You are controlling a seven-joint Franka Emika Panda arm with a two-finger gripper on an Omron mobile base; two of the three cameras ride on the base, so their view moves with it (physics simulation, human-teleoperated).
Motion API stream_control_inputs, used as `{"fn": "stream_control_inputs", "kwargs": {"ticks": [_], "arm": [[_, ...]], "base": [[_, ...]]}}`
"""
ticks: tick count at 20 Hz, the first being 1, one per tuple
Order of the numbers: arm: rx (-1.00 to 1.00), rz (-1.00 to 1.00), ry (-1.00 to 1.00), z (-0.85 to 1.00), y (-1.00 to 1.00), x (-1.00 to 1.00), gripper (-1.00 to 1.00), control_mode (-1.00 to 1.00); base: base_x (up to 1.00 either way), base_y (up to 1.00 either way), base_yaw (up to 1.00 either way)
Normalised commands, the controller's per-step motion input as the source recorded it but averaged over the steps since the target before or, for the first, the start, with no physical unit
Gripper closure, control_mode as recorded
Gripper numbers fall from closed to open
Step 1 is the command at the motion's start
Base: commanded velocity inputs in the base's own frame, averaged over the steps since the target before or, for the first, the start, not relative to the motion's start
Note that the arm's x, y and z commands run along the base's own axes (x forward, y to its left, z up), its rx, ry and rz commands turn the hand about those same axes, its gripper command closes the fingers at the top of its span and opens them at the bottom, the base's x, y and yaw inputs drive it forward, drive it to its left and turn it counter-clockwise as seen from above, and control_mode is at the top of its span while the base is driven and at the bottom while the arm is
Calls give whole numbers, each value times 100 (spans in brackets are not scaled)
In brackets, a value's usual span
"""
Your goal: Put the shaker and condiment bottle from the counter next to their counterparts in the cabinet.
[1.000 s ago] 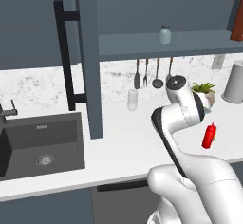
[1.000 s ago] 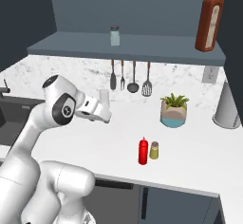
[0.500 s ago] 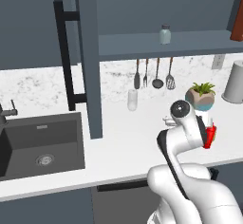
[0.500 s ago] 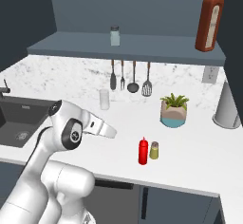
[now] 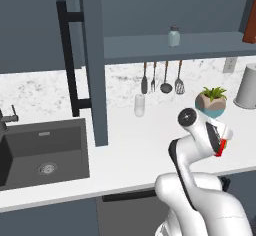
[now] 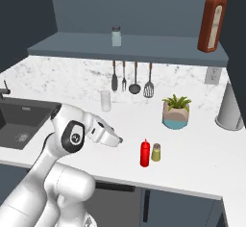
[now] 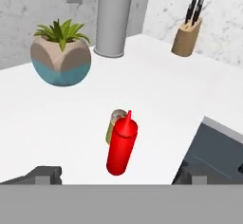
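The claw has swung down toward the condiment bottle — fingers spread wide, holding nothing.

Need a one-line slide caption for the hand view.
Open gripper approaches red condiment bottle standing in front of a small shaker on white counter.

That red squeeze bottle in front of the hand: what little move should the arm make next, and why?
Probably ease forward and down: the condiment bottle stands untouched on the counter, centered ahead of the open gripper, with the shaker right behind it.
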Motion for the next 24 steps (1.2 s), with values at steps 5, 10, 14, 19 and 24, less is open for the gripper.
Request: {"fn": "stream_control_inputs", "kwargs": {"ticks": [5, 10, 14, 19, 24], "arm": [[-26, -33, -1, -55, 33, 21, -100, -100], [-12, -25, -7, -55, -5, 12, -100, -100], [-3, -11, 0, -34, 0, 0, -100, -100], [-1, -9, -2, -35, -13, 3, -100, -100], [1, -2, -5, -26, -38, 24, -100, -100]], "base": [[0, 0, 0], [0, 0, 0], [0, 0, 0], [0, 0, 0], [0, 0, 0]]}}
